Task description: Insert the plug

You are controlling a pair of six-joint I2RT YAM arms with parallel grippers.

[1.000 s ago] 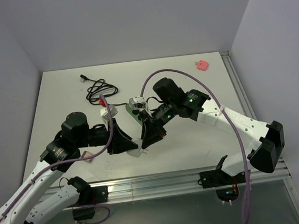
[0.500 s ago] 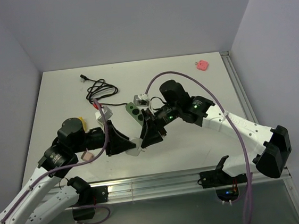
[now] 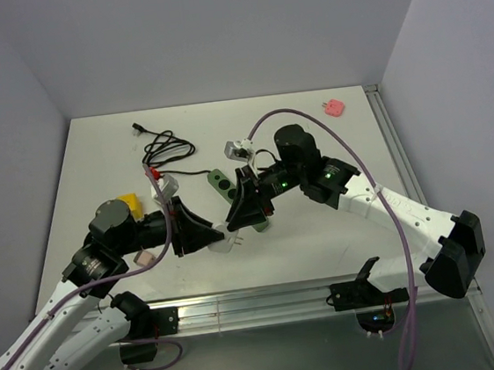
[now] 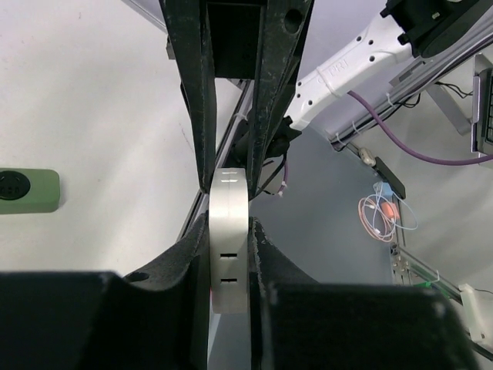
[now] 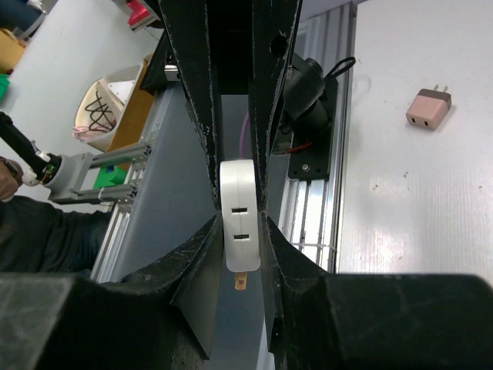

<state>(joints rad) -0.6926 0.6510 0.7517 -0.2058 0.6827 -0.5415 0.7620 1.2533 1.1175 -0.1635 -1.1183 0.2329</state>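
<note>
**Two-handed hold of the white plug (image 5: 240, 212), raised clear of the surface (image 3: 103, 165).** We read the left tool (image 4: 229, 231) and the right tool (image 5: 240, 223) as meeting tip to tip. Each is pressed together on the flat sides of what appears to be one body. The opposing fingers (image 5: 192, 77) show just beyond the plug in either wrist view. Two slots face up toward both cameras, and a brass prong (image 5: 241, 282) juts from the end nearest the right tool's palm.

We judge this to be a regrasp. With the prong pointing back into the right tool's grip, it cannot reach a socket, so a hold on the far end by the left tool would free it.

The green socket block (image 3: 222, 184), the likely target, lies on the surface just behind the right tool, apart from it. A tan adapter (image 5: 428, 108) rests off to the left tool's side, untouched.
</note>
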